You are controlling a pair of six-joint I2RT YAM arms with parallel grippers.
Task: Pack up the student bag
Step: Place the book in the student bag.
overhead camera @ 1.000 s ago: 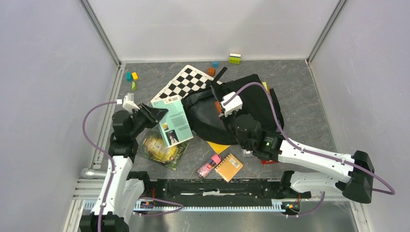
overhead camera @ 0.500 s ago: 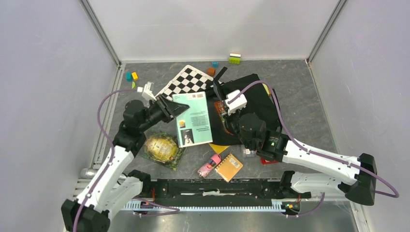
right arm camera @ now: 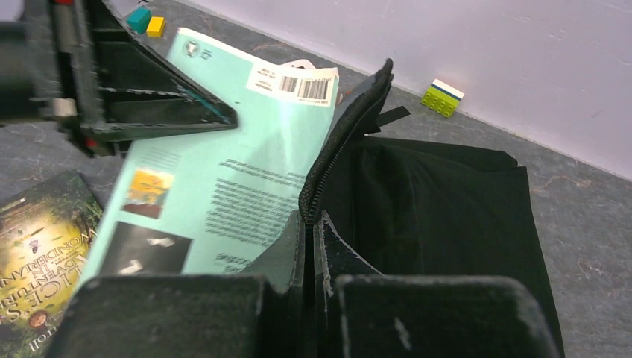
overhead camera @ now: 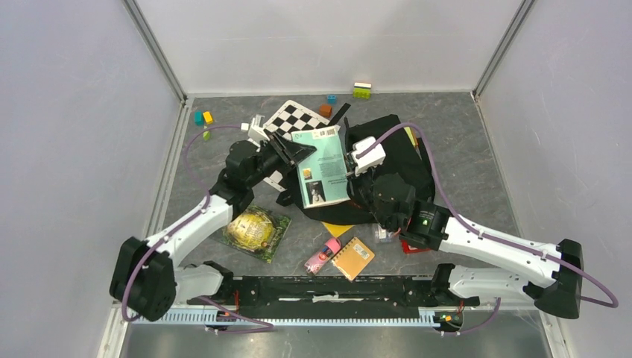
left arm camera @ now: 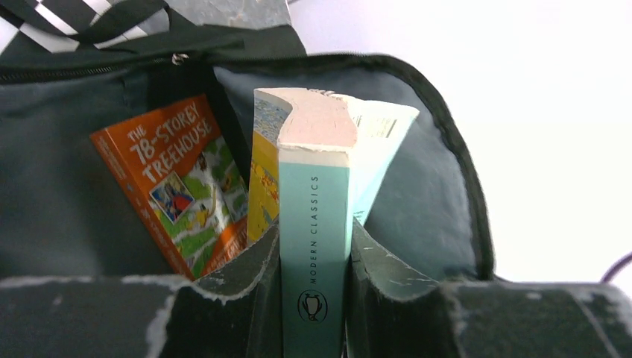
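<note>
The left gripper (overhead camera: 296, 152) clamps a teal book (overhead camera: 322, 168), tilted over the open bag (overhead camera: 399, 149). The right gripper (overhead camera: 353, 176) sits at the bag's rim, just beside the book. A checkerboard (overhead camera: 292, 118) lies behind them, and a gold book (overhead camera: 256, 230), pink bottle (overhead camera: 322, 255) and orange notebook (overhead camera: 353, 258) lie in front.

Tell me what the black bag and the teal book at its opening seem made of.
The student bag is likely soft matte woven fabric; it sags and creases, with a zip along its rim. The teal book is a paperback, thin card cover over paper pages, probably smooth-coated; its top edge curves.
</note>
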